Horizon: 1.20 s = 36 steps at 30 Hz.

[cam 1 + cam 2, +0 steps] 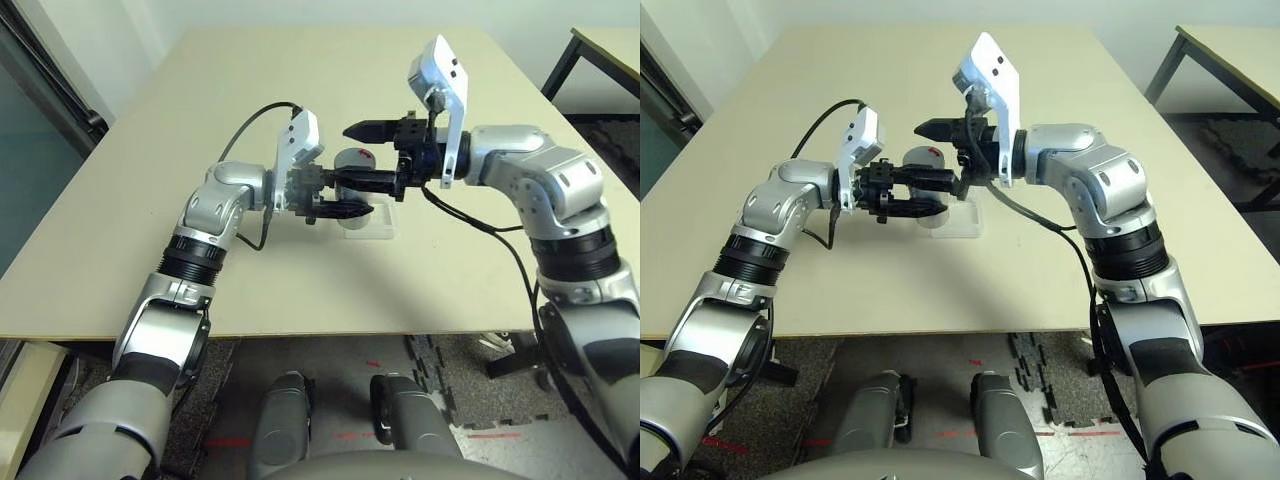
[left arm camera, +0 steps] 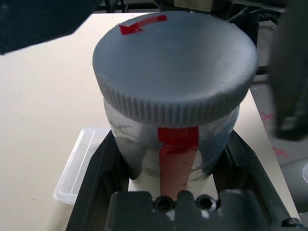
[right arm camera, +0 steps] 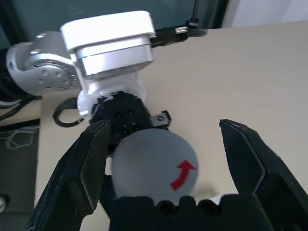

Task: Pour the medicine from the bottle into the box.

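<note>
Left gripper (image 1: 335,198) jaws clamp the capped bottle (image 2: 175,120) above the box (image 2: 79,163) on the table (image 1: 150,150); right gripper (image 3: 166,159) jaws stand apart around its cap (image 3: 154,163).

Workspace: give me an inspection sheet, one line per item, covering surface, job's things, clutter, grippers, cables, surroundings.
Surface: beige table, bare apart from the job's things.
Job's things: bottle held above the table with its grey ribbed cap on, red arrow on the cap; clear box lies on the table under and beside it.
Clutter: nothing seen.
Grippers: left gripper shut on the bottle's body; right gripper open, its fingers either side of the cap, not touching.
Cables: black cable loops over the left wrist; another hangs from the right wrist.
Surroundings: second table's corner at the right; dark mats on the floor.
</note>
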{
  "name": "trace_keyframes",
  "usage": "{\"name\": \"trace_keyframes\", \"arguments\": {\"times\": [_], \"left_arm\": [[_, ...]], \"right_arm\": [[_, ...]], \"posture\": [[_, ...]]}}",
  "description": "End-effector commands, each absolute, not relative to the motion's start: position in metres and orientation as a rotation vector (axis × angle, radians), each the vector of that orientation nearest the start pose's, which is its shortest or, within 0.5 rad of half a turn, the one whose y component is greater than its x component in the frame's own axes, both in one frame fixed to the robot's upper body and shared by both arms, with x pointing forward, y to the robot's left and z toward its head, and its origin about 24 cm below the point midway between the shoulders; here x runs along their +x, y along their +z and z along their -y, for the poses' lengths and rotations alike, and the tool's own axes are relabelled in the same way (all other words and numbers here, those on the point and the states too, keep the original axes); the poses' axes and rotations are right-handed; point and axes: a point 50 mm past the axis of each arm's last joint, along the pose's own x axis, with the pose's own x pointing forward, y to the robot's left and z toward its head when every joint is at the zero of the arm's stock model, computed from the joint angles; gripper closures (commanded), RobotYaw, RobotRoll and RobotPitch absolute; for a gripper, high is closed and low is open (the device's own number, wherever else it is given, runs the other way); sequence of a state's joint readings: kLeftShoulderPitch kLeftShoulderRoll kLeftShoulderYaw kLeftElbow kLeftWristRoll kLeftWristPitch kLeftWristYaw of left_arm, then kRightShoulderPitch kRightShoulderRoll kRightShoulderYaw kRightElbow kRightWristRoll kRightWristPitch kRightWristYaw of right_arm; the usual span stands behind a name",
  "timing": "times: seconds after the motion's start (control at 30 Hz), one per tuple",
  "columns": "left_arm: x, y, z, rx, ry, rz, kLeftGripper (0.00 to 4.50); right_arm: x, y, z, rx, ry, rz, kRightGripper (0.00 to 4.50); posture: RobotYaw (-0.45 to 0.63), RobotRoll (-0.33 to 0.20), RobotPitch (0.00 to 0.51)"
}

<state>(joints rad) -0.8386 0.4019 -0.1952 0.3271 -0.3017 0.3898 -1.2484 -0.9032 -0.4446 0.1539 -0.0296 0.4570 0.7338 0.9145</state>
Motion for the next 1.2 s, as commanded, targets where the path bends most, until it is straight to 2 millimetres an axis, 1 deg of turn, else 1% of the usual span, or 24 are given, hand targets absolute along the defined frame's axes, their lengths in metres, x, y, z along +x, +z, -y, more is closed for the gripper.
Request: {"name": "trace_keyframes", "arguments": {"times": [0.03, 0.17, 0.3, 0.6, 0.83, 0.97, 1.13, 1.2], "left_arm": [[0.335, 0.183, -0.102, 0.259, -1.447, -0.082, 2.04], [0.335, 0.183, -0.102, 0.257, -1.448, -0.082, 2.04], [0.335, 0.183, -0.102, 0.255, -1.445, -0.083, 2.04], [0.336, 0.182, -0.105, 0.255, -1.434, -0.086, 2.04], [0.337, 0.18, -0.109, 0.254, -1.419, -0.093, 2.04], [0.338, 0.18, -0.111, 0.254, -1.415, -0.095, 2.04], [0.338, 0.18, -0.111, 0.254, -1.414, -0.095, 2.04], [0.339, 0.18, -0.111, 0.255, -1.412, -0.096, 2.04]], "right_arm": [[0.318, 0.245, 0.087, -0.259, 1.263, 0.014, 0.0], [0.319, 0.245, 0.089, -0.265, 1.253, 0.01, 0.0], [0.321, 0.242, 0.099, -0.274, 1.226, -0.005, 0.0], [0.322, 0.243, 0.127, -0.274, 1.131, -0.022, 0.0], [0.319, 0.245, 0.15, -0.258, 1.06, -0.035, 0.0], [0.319, 0.247, 0.158, -0.25, 1.021, -0.037, 0.0], [0.318, 0.247, 0.163, -0.248, 1.004, -0.04, 0.0], [0.315, 0.245, 0.163, -0.237, 1.027, -0.057, 0.0]], "posture": [[0.03, 0.0, 0.098], [0.03, 0.0, 0.099], [0.03, 0.0, 0.099], [0.02, 0.0, 0.098], [0.02, 0.0, 0.098], [0.02, 0.0, 0.099], [0.01, 0.0, 0.098], [0.01, 0.0, 0.098]]}}
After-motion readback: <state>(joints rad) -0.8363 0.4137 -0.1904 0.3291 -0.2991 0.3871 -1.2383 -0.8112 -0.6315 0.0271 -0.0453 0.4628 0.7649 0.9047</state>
